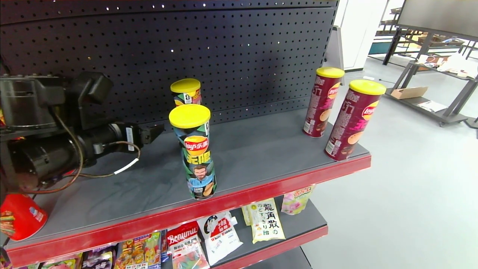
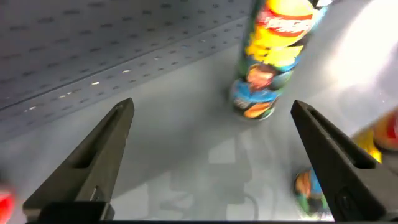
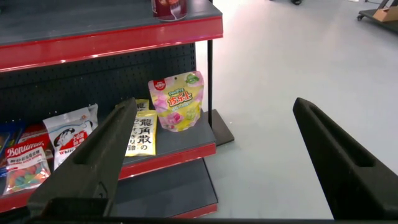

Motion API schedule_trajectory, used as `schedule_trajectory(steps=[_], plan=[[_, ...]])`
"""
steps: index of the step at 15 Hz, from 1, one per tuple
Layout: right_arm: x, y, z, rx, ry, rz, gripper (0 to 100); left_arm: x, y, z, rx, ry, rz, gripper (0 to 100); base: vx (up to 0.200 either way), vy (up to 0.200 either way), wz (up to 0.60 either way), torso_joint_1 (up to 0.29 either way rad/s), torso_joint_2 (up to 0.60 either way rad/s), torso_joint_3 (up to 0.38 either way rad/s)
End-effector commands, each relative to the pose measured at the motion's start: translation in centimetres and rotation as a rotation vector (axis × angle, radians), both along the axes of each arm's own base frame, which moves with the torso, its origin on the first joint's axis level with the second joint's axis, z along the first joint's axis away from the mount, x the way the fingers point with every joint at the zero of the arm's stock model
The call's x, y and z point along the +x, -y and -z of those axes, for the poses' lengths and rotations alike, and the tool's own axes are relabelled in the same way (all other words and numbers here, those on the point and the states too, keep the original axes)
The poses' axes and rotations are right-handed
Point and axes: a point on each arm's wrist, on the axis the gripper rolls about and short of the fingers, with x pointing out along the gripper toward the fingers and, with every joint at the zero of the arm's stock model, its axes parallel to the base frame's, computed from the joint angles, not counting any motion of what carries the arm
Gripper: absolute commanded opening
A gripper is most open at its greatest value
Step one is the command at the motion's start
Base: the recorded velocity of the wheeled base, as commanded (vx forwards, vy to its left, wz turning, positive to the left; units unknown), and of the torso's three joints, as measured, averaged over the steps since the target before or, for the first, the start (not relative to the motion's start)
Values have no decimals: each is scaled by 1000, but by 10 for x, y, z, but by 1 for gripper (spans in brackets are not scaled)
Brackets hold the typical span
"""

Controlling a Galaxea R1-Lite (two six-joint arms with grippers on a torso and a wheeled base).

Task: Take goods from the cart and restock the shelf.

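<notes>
On the grey top shelf (image 1: 261,157) two green chip cans with yellow lids stand in the middle, one at the front (image 1: 195,153) and one behind it near the pegboard (image 1: 186,92). Two maroon cans (image 1: 323,101) (image 1: 354,120) stand at the shelf's right end. My left gripper (image 1: 154,132) hovers over the shelf just left of the green cans. In the left wrist view it (image 2: 214,162) is open with nothing in it, and a green can (image 2: 266,68) stands beyond its tips. My right gripper (image 3: 214,168) is open and empty, low in front of the lower shelves.
A red cup (image 1: 20,216) sits at the shelf's front left corner. Snack bags (image 1: 263,220) fill the lower shelf (image 3: 168,152), among them a pink-green bag (image 3: 177,99). Open floor lies to the right, with metal racks (image 1: 433,89) farther off.
</notes>
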Motion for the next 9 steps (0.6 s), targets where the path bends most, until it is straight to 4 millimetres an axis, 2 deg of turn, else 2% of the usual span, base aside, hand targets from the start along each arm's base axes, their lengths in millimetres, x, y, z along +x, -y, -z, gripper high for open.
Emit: schedule_trajectory(steps=[1, 3, 4, 5, 7, 9], plan=[[0, 0, 0, 0, 0, -1, 100, -46, -25, -14, 2, 80, -51, 100, 0, 0, 0, 0, 0, 0], [0, 0, 0, 0, 0, -1, 100, -102, -53, -14, 110, 132, -124, 100, 0, 0, 0, 0, 0, 0], [0, 0, 0, 0, 0, -1, 100, -130, -61, -13, 126, 132, -90, 100, 0, 0, 0, 0, 0, 0], [0, 0, 0, 0, 0, -1, 100, -157, -65, -13, 104, 129, -28, 100, 0, 0, 0, 0, 0, 0], [0, 0, 0, 0, 0, -1, 100, -215, -62, -2, 72, 90, 91, 100, 0, 0, 0, 0, 0, 0], [0, 0, 0, 0, 0, -1, 100, -244, -60, 9, 72, 106, 95, 100, 0, 0, 0, 0, 0, 0]])
